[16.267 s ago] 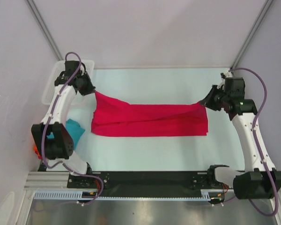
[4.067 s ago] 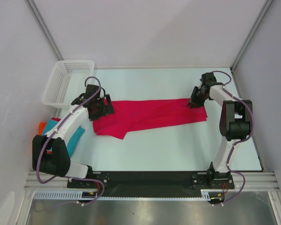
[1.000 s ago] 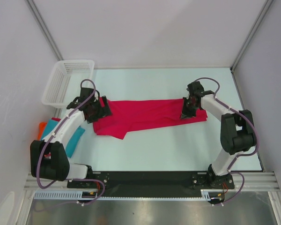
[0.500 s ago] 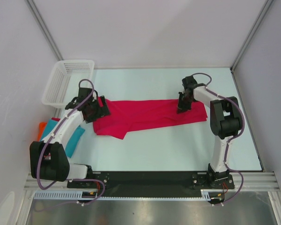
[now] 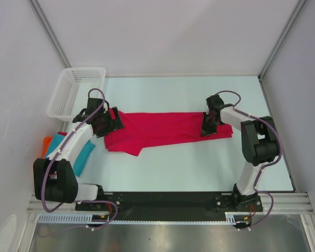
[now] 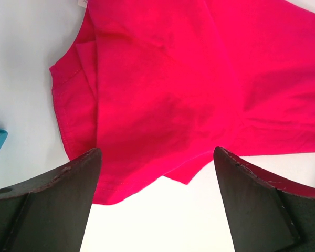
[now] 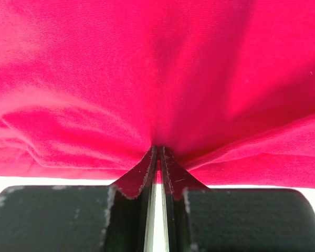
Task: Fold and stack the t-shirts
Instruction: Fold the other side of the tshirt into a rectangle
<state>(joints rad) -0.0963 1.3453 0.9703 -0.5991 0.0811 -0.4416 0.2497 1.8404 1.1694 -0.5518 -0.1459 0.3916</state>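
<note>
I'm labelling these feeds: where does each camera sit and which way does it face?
Top external: above and behind, looking down on the table; the left arm and right arm show.
Left wrist: on the left arm, looking down through the open left gripper at the crimson-pink t-shirt.
Right wrist: on the right arm, close on the right gripper pinching that shirt.
Shared: all see the shirt.

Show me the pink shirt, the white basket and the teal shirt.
pink shirt (image 5: 168, 128), top view, middle of the cloth.
white basket (image 5: 83, 69), top view, far rim.
teal shirt (image 5: 85, 156), top view, its right part.
</note>
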